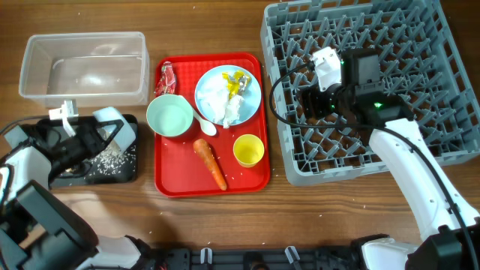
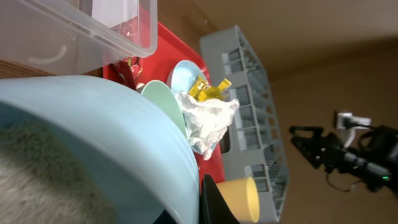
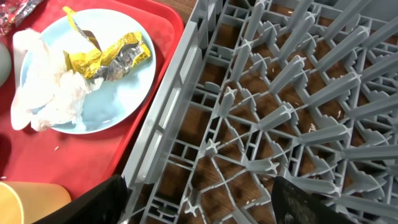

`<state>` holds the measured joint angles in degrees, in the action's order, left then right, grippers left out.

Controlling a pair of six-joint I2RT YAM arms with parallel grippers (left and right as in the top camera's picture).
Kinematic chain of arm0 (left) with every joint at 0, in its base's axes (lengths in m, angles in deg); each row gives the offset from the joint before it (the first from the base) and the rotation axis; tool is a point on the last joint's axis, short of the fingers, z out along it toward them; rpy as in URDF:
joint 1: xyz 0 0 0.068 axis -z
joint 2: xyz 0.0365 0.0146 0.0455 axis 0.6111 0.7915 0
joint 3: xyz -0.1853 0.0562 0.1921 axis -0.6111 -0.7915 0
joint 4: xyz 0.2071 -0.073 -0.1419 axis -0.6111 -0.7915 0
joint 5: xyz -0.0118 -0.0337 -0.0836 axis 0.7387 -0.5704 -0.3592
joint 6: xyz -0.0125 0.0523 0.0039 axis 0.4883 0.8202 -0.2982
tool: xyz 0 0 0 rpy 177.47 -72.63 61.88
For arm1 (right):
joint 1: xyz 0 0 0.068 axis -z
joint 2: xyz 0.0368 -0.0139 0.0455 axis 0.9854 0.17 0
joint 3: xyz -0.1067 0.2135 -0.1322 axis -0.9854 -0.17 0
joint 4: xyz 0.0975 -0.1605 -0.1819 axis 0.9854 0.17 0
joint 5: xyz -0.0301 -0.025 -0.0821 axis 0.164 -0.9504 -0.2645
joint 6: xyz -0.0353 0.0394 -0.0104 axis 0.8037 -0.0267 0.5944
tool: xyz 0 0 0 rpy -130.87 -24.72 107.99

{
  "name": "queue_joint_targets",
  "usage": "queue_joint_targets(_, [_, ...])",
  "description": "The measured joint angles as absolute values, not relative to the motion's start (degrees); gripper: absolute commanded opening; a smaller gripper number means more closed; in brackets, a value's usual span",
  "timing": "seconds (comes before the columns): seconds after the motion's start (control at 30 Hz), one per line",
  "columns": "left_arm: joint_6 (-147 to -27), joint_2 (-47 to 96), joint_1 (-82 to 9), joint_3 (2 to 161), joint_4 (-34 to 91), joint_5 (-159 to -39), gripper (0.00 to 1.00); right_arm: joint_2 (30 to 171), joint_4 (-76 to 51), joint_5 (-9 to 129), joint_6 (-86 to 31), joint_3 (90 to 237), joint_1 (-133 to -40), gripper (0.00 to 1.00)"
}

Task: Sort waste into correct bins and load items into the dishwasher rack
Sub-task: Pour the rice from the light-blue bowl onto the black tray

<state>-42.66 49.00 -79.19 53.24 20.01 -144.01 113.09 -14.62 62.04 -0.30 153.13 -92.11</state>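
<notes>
- right arm [image 1: 420,187]: white shell, black joint housings, small green light
- thin black cable [image 1: 272,96] at its wrist
- left arm [image 1: 16,166]: white and black
- right gripper [image 3: 205,202]: black fingers

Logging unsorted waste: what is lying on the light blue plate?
On the plate lie crumpled white tissue and a yellow wrapper. Anything beneath the tissue is covered and cannot be seen.

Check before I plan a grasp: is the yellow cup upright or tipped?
Upright. The cup stands on the red tray, round mouth up; the overhead view looks straight into it.
</notes>
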Motion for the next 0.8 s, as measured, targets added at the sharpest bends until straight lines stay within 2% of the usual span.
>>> queue_joint_targets(0.33, [-39.07, 53.02, -81.31, 53.19, 15.72, -158.52, 0.04, 113.09, -14.53, 62.02, -0.3, 153.13, -92.11, 0.76])
queue_joint_targets(0.8, [-39.07, 53.02, -81.31, 53.19, 14.37, -159.79, 0.04, 113.09, -14.51, 62.04, -0.74, 153.13, -92.11, 0.76])
